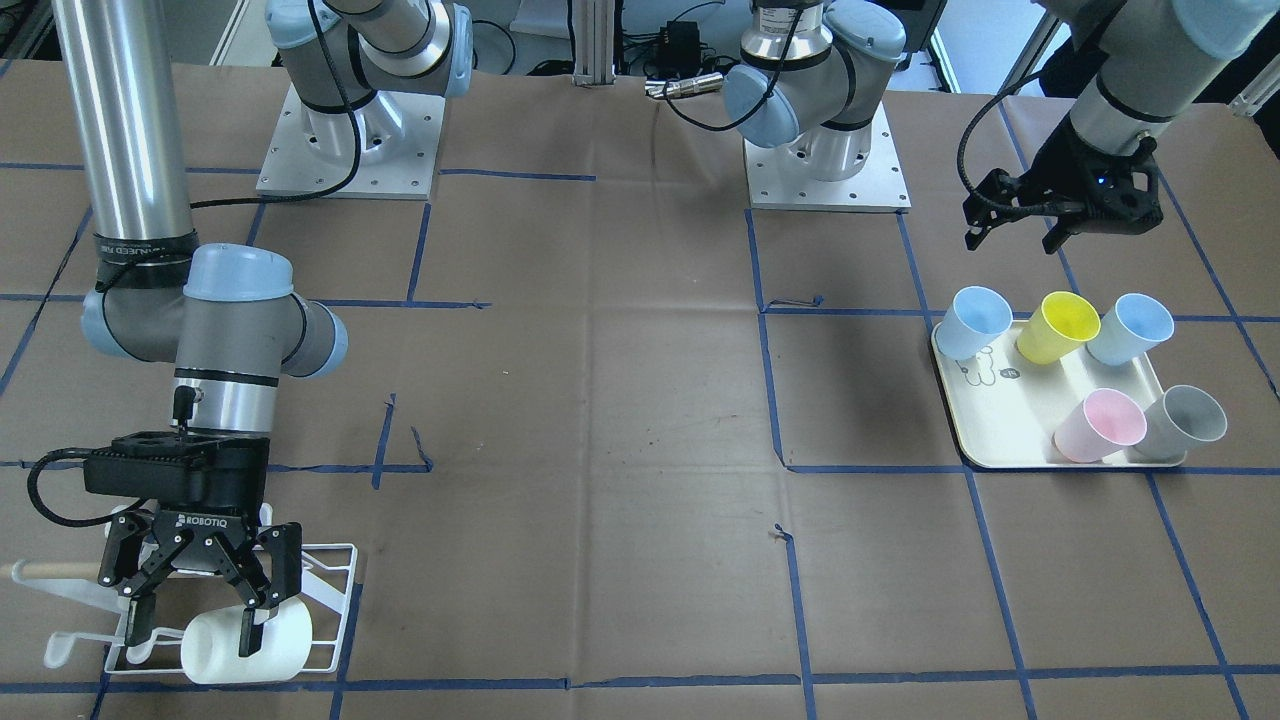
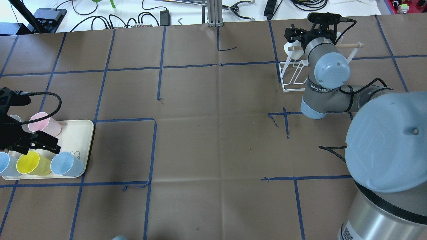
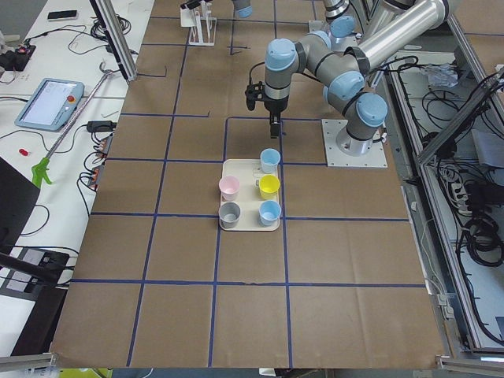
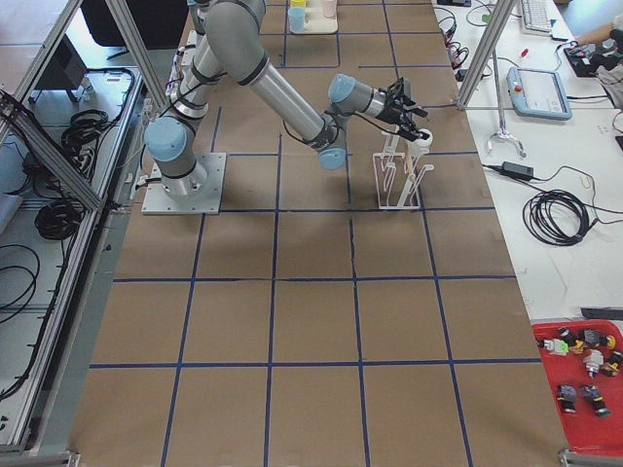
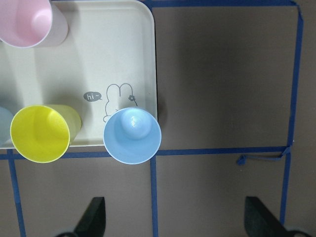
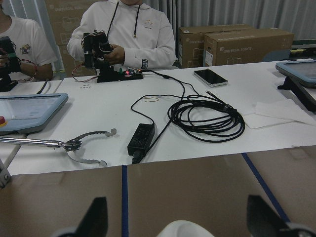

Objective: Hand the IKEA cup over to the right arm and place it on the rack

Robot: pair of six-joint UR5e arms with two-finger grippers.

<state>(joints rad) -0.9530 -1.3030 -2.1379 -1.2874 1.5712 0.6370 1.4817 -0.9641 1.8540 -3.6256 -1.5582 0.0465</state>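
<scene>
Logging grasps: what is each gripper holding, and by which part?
Nothing. The right gripper stands open over the white cup on the rack; the left gripper is open and empty.

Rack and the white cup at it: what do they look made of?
Rack: thin metal wire, probably white-coated, going by the bent loops and the even white colour. Its dowel: bare light wood, tan and matte. White cup: likely plastic, opaque and smooth with a soft sheen; ceramic can't be ruled out.

Right pincer (image 2: 291,35) at rack (image 2: 293,78), cups (image 2: 65,164) on tray (image 2: 81,133)
</scene>
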